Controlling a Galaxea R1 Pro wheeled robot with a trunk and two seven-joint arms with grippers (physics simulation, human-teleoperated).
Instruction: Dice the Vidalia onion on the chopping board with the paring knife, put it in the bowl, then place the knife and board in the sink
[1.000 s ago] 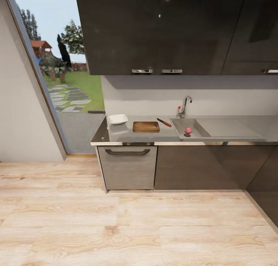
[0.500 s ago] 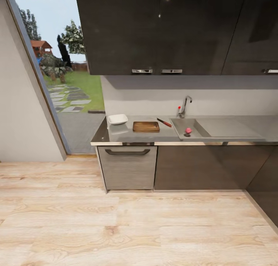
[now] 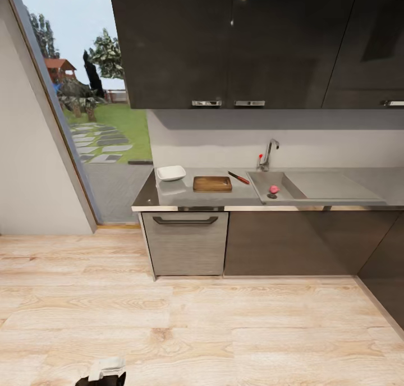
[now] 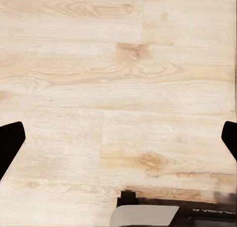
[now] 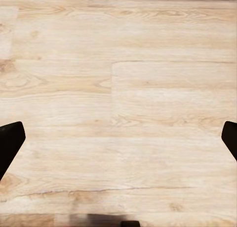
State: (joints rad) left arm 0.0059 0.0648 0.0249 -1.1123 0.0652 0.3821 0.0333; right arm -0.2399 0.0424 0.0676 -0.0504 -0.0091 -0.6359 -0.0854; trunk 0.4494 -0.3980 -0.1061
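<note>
Across the room, the pinkish Vidalia onion (image 3: 274, 189) lies in the steel sink (image 3: 287, 183) beside the chrome tap (image 3: 269, 152). Left of the basin, the red-handled paring knife (image 3: 239, 178) rests on the grey countertop (image 3: 163, 195). The dark-brown chopping board (image 3: 212, 183) lies further left, then the white bowl (image 3: 170, 173). My left gripper (image 4: 118, 140) is open, its black fingertips (image 4: 11, 144) spread wide over bare wooden floor. My right gripper (image 5: 118, 140) is also open above the floor, with nothing between its fingers (image 5: 10, 142).
Pale wood floor (image 3: 224, 330) stretches between me and the dark cabinet fronts (image 3: 292, 243). A grey drawer front with a handle (image 3: 185, 220) sits below the bowl. Dark wall cabinets (image 3: 252, 44) hang above. A tall window (image 3: 90, 94) stands at the left. A piece of my left arm (image 3: 104, 371) shows low down.
A white and black piece of my left arm has risen into the bottom edge of the head view. The kitchen things have stayed where they were.
</note>
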